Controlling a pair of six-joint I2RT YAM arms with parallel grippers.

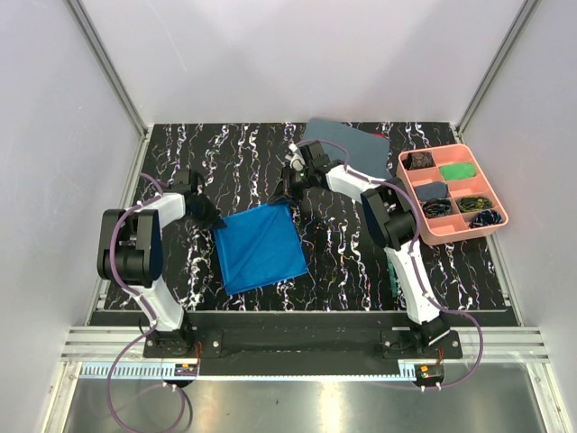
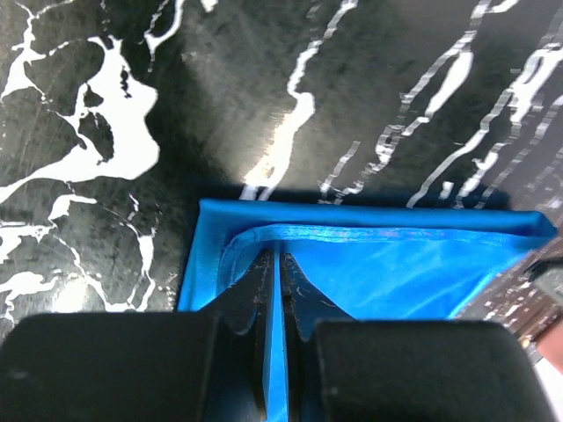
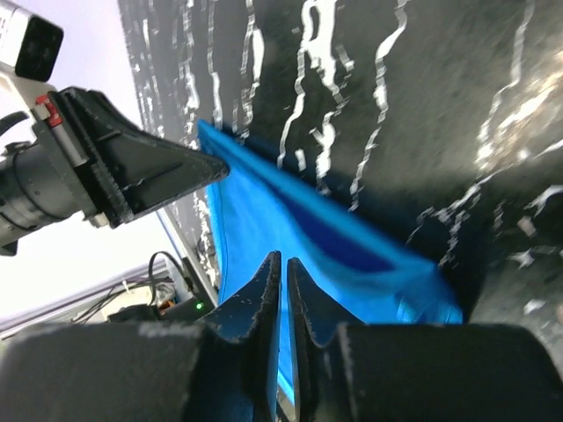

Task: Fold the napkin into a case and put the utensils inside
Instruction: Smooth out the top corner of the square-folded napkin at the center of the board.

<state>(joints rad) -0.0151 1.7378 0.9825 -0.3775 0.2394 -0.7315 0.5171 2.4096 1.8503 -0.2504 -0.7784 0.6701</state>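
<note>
The bright blue napkin (image 1: 260,245) lies as a rough square on the marbled table between the arms. My left gripper (image 1: 209,221) is at its far left corner. In the left wrist view the jaws (image 2: 279,253) are pressed together on a thin strip of the napkin (image 2: 396,272), just behind its curled hem. My right gripper (image 1: 290,194) is at the far right corner. Its jaws (image 3: 283,258) stand almost together on the napkin's edge (image 3: 255,211), which rises off the table there. The left gripper's fingers (image 3: 176,171) also show in the right wrist view. A teal item, likely a utensil, is partly in view under the right arm.
A dull grey-blue cloth (image 1: 347,142) lies at the back behind the right arm. A pink compartment tray (image 1: 451,236) with small items stands at the right. Frame posts and white walls close in the table on three sides.
</note>
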